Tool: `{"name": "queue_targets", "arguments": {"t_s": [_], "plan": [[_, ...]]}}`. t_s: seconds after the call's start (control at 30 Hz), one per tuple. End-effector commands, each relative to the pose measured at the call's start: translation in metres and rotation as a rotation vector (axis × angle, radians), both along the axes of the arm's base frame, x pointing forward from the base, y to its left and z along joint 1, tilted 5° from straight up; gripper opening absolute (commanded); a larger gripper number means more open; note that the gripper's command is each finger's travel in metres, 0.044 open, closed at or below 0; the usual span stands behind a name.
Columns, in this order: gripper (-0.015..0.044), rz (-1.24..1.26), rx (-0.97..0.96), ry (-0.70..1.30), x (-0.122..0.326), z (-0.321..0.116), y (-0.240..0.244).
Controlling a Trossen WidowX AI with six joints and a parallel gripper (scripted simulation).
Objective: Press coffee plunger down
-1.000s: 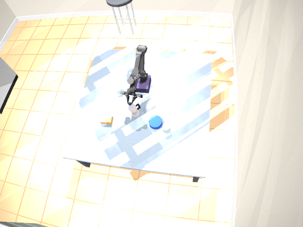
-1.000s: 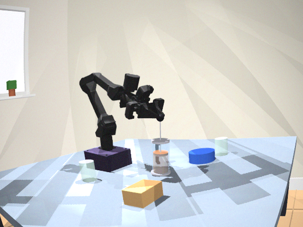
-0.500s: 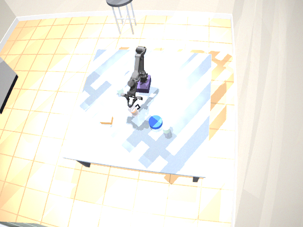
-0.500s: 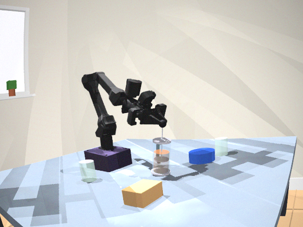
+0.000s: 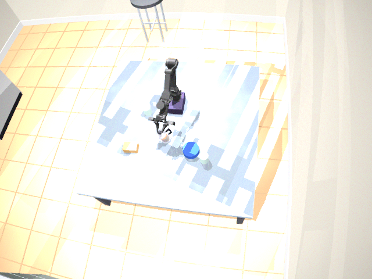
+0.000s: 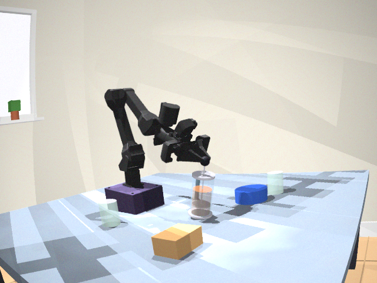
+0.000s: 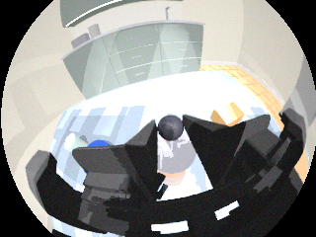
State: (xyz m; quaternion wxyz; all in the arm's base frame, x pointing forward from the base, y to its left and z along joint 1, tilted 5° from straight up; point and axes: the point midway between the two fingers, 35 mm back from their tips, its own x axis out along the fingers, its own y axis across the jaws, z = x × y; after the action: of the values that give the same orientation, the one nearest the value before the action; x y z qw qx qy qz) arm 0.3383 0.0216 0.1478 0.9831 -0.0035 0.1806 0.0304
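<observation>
- The end effector (image 6: 205, 160) grips the dark knob (image 7: 170, 125) of the plunger, just above the lid of the coffee press (image 6: 201, 194).
- The press leans slightly on the table (image 6: 274, 231), between a purple base (image 6: 134, 196) and a blue disc (image 6: 250, 194).
- An orange box (image 6: 177, 240) sits nearer the camera.

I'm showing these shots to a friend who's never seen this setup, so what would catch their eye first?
Probably the black arm bending over mid-table, its gripper shut on the dark plunger knob just above the clear coffee press, whose orange disc sits partway down over the brown coffee. Next come the colours around it: a bright blue puck to the press's right in the exterior view and an orange box nearer that camera.
</observation>
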Motion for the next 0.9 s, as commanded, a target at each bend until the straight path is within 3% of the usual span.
{"name": "queue_targets", "arguments": {"t_s": [0.0,0.87], "plan": [[0.0118,0.004,-0.011,0.055,-0.0012,-0.0168,-0.0001],[0.0118,0.004,-0.011,0.055,0.0052,-0.0132,0.0001]]}}
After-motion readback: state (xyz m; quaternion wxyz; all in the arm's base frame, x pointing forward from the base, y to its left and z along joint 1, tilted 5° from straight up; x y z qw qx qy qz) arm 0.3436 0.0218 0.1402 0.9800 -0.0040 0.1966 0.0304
